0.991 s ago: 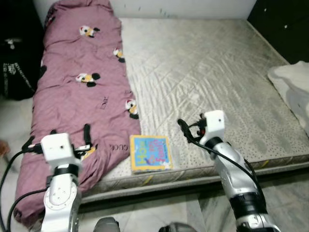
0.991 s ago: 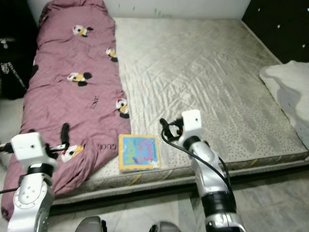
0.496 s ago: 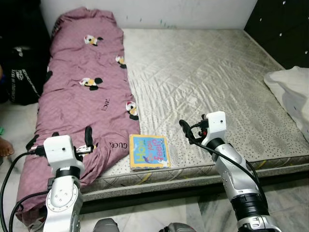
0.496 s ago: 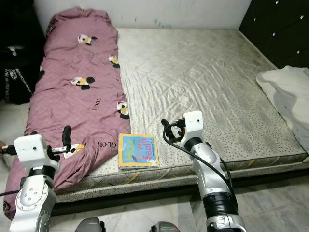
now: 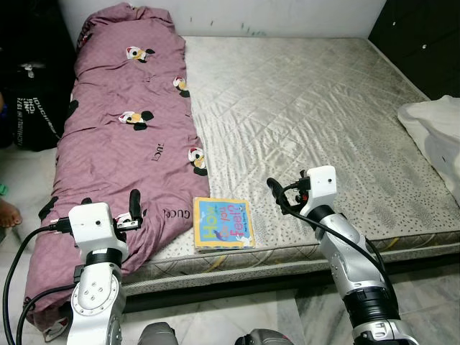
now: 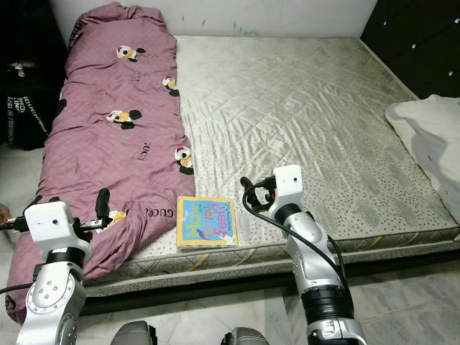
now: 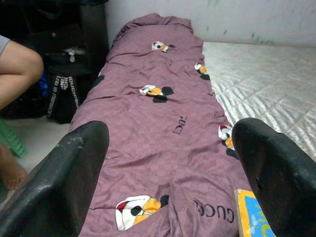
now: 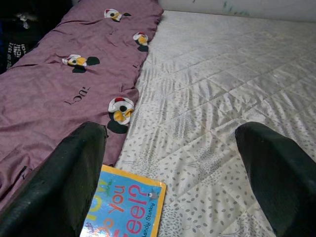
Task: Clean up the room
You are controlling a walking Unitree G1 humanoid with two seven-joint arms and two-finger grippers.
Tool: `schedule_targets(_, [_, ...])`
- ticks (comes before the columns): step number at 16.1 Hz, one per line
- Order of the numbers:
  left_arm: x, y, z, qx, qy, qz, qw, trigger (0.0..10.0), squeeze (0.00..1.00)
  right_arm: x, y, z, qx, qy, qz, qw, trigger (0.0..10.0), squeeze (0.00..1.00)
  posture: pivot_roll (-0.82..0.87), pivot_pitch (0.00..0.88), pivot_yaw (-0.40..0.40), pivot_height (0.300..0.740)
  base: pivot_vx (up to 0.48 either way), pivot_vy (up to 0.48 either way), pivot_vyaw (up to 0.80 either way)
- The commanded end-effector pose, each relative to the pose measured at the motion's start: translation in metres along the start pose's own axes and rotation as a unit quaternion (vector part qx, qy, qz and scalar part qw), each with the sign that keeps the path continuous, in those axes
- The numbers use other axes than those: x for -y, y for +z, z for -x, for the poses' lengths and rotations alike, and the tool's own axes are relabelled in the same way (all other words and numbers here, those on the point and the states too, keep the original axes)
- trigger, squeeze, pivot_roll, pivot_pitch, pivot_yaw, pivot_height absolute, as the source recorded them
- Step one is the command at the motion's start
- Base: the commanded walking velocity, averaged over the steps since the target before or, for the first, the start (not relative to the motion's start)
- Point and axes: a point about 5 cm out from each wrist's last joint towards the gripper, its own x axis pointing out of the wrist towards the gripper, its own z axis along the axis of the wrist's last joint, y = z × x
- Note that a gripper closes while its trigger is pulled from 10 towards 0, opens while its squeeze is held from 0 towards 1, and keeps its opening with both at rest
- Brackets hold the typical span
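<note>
A bright blue and yellow children's book [image 5: 223, 223] lies flat near the front edge of the grey quilted mattress [image 5: 323, 108]. A purple blanket [image 5: 122, 129] printed with cartoon mice runs along the mattress's left side and hangs over its front corner. My left gripper [image 5: 91, 204] hovers open over the blanket's near end, left of the book. My right gripper [image 5: 287, 188] is open just right of the book, low over the mattress. In the right wrist view the book's corner [image 8: 123, 207] sits beside one finger [image 8: 74, 177].
A crumpled white cloth [image 5: 438, 133] lies at the mattress's right edge. A dark headboard stands at the back right. A black bag [image 5: 32, 108] sits on the floor at the left, and a person's bare leg [image 7: 15, 64] and foot [image 5: 6, 214] are beside it.
The head view has shifted slightly, showing more of the blanket's far end. Both grippers hold the same places by the book, still open.
</note>
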Motion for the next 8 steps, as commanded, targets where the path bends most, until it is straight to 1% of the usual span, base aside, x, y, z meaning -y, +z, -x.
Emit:
schedule_targets(1, [-0.003,-0.001,0.003,-0.005,0.012,-0.005,1.000,10.0,0.00,0.004,-0.001,0.001,-0.003,-0.008,-0.005,1.000,10.0,0.00,0.04,0.061,-0.065,0.740,0.000,0.000,0.00])
schedule_targets(2, [-0.010,-0.004,0.005,-0.015,0.037,0.000,0.999,10.0,0.00,0.004,-0.001,0.001,-0.003,-0.007,-0.005,1.000,10.0,0.00,0.04,0.059,-0.067,0.740,0.000,0.000,0.00])
schedule_targets(3, [-0.016,-0.003,0.007,-0.010,0.045,-0.007,0.999,10.0,0.00,0.004,-0.001,0.001,0.000,-0.007,-0.004,1.000,10.0,0.00,0.04,0.059,-0.068,0.740,0.000,0.000,0.00])
schedule_targets(4, [-0.018,-0.001,0.010,0.005,0.038,-0.018,0.999,10.0,0.00,0.006,0.002,0.003,0.012,-0.016,-0.003,1.000,10.0,0.00,0.04,0.059,-0.071,0.740,0.000,0.000,0.00])
schedule_targets(6, [-0.022,0.000,0.019,0.018,0.028,-0.051,0.998,10.0,0.00,0.010,0.006,0.010,0.027,-0.032,0.003,0.999,10.0,0.00,0.05,0.061,-0.073,0.740,0.000,0.000,0.00])
schedule_targets(7, [-0.022,0.001,0.022,0.020,0.024,-0.056,0.998,10.0,0.00,0.013,0.006,0.014,0.030,-0.043,0.008,0.999,10.0,0.00,0.05,0.064,-0.073,0.740,0.000,0.000,0.00])
schedule_targets(8, [-0.022,0.004,0.025,0.032,0.027,-0.073,0.996,10.0,0.00,0.017,0.008,0.019,0.031,-0.064,0.012,0.997,10.0,0.00,0.04,0.076,-0.073,0.740,0.000,0.000,0.00])
